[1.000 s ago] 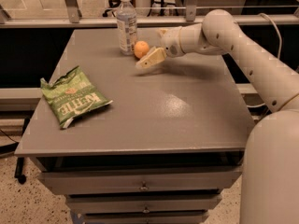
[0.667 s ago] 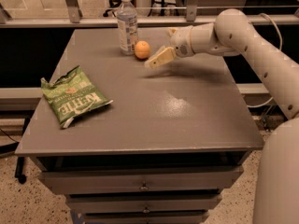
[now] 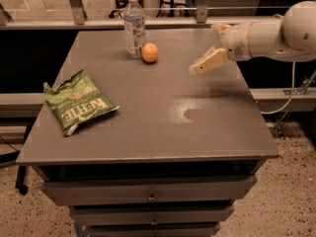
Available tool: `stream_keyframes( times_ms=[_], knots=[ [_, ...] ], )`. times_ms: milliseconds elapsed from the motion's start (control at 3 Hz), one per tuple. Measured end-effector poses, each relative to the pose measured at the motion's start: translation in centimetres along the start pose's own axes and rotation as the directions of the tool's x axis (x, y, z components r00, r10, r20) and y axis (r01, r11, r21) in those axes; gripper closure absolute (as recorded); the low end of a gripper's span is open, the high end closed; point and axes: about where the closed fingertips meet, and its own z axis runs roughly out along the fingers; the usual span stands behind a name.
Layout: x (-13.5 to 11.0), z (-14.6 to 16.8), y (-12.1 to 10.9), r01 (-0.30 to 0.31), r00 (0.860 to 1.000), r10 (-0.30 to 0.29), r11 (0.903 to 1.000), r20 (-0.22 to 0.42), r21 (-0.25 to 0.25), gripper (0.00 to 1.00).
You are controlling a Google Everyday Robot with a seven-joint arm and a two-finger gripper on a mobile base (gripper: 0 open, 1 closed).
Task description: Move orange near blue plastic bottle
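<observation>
The orange [image 3: 150, 53] rests on the grey table [image 3: 197, 127] at the back, just right of the blue plastic bottle [image 3: 134, 26] and almost touching its base. The bottle stands upright with its white cap on. My gripper [image 3: 205, 49] hangs above the table's right side, well to the right of the orange. It is open and holds nothing. One pale finger [image 3: 208, 63] points down and left toward the table.
A green chips bag [image 3: 79, 106] lies flat on the left side of the table. Drawers [image 3: 148, 197] sit under the tabletop. A metal rail [image 3: 207, 19] runs behind the table's back edge. My white arm [image 3: 276, 33] reaches in from the right.
My gripper has drawn back to the right, away from the orange. The orange stays put beside the bottle.
</observation>
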Motion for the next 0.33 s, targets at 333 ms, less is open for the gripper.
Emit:
stream_keyframes(
  times_ms=[333],
  knots=[
    [0.56, -2.05, -0.42, -0.006, 1.0, 0.006, 0.9996, -0.006, 0.026, 0.0]
  ],
)
